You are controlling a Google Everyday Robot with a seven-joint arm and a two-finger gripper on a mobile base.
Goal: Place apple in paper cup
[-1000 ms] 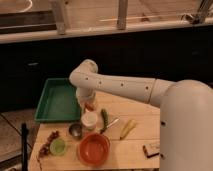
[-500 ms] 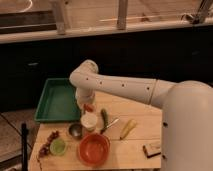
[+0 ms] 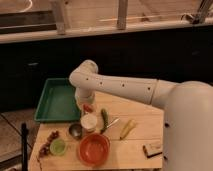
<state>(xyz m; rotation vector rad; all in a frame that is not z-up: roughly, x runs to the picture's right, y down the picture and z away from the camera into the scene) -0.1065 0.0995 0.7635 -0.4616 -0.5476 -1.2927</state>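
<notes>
My gripper (image 3: 88, 106) hangs from the white arm over the table's left middle, pointing down. It is shut on the apple (image 3: 88, 108), a small red-orange fruit that shows just below the wrist. The paper cup (image 3: 89, 123), small and white, stands upright directly under the apple, a short gap below it. The fingers themselves are mostly hidden behind the apple and the wrist.
A green tray (image 3: 56, 100) lies at the back left. A metal cup (image 3: 75, 131), a light-green cup (image 3: 58, 146), dark grapes (image 3: 48, 142) and an orange-red bowl (image 3: 94, 149) stand near the front. A green vegetable (image 3: 104, 117), a fork (image 3: 111, 124), yellow items (image 3: 127, 129) and a brown block (image 3: 152, 149) lie to the right.
My gripper has moved only slightly with the apple, still above the white cup. Nothing else has moved.
</notes>
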